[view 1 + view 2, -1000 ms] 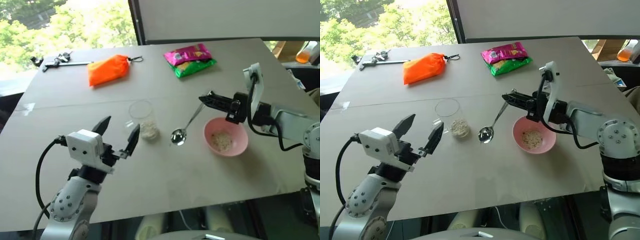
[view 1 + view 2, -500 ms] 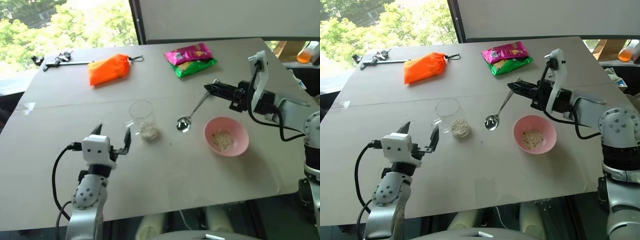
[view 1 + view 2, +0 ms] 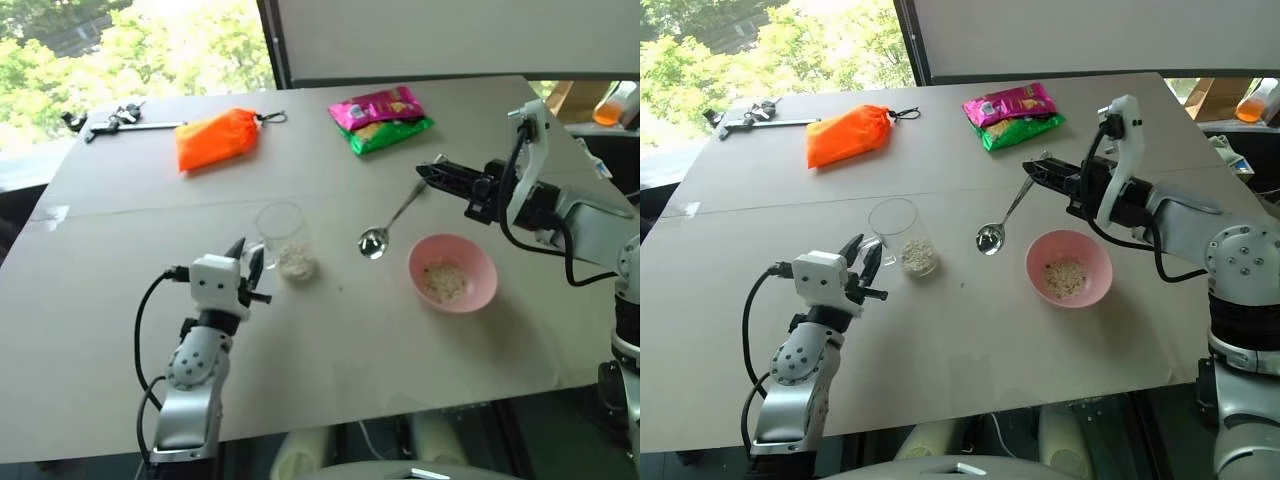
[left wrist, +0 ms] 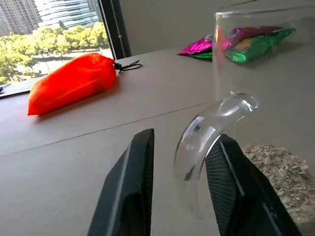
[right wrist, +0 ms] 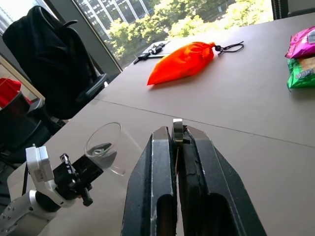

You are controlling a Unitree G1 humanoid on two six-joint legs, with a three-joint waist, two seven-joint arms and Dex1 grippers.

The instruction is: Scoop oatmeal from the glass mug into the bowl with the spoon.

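The robot is getting ready for another scoop. Its left gripper (image 3: 250,272) is at the handle of the glass mug (image 3: 283,238). The two black fingers (image 4: 129,196) stand a little apart, one on each side of the clear handle. It is hard to tell if they squeeze it yet.

The right gripper (image 3: 428,172) has its jaws shut tight on the thin end of the spoon (image 3: 388,220). The spoon hangs in the air, slanting down, between the mug and the bowl (image 3: 452,272). Its round end looks empty.

The mug stands upright on the worktop (image 3: 350,340), with some oatmeal (image 3: 297,262) at the bottom. The pink bowl sits near it, with a little oatmeal inside too.

Next, the left gripper likely needs a firm hold on the mug so it will not slide. Then the spoon has to go over the rim and dip down into the flakes.

There is one mug, one bowl, one spoon. Further back lie one orange bag (image 3: 216,139), two snack packets (image 3: 381,119) and one grey tool (image 3: 118,121).
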